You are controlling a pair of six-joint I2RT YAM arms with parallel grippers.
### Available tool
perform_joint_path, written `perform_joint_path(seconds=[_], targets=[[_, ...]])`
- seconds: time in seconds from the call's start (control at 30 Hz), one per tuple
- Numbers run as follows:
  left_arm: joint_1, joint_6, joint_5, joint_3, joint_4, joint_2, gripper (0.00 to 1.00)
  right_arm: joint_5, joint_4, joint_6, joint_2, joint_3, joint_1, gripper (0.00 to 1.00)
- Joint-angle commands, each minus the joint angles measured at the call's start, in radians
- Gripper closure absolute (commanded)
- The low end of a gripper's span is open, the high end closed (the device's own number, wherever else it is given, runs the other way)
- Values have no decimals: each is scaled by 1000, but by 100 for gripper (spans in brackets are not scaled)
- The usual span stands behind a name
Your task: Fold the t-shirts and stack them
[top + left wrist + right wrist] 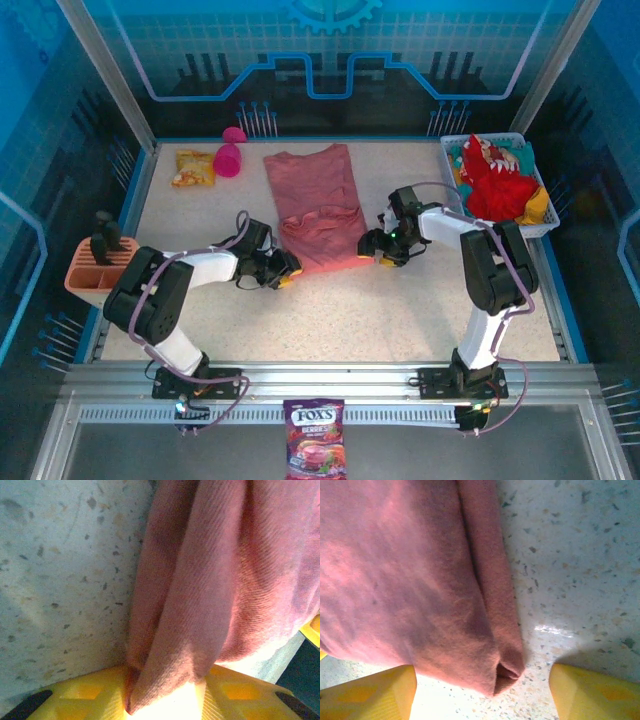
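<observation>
Two near corners of the salmon-pink t-shirt (315, 195), mid-frame on the tabletop (400, 310), are the business: left fingers (85, 692) are closing on one, right fingers (375, 692) stand apart astride the other. Next, likely, the right closes, then both carry the hem up-frame.

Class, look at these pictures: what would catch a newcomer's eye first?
The salmon-pink t-shirt lying mid-table stands out first, the left end effector closing on its near left corner and the right end effector open around its near right corner. Next comes the red t-shirt heaped in the white basket at the far right.
</observation>
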Motion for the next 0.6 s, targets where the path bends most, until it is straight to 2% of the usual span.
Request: perform_joint_path(seconds=[0.0,0.27,0.47,0.57], targets=[[-19,-18,-65,37,168,71,64,15,-40,25,-1,-17,24,27],[-19,-20,-110,49,159,55,67,-51,51,75,37,13,55,31],[-19,-13,-114,67,138,54,78,-71,63,89,24,19,62,40],[-19,-4,-119,72,117,50,80,-69,61,87,23,18,65,41]])
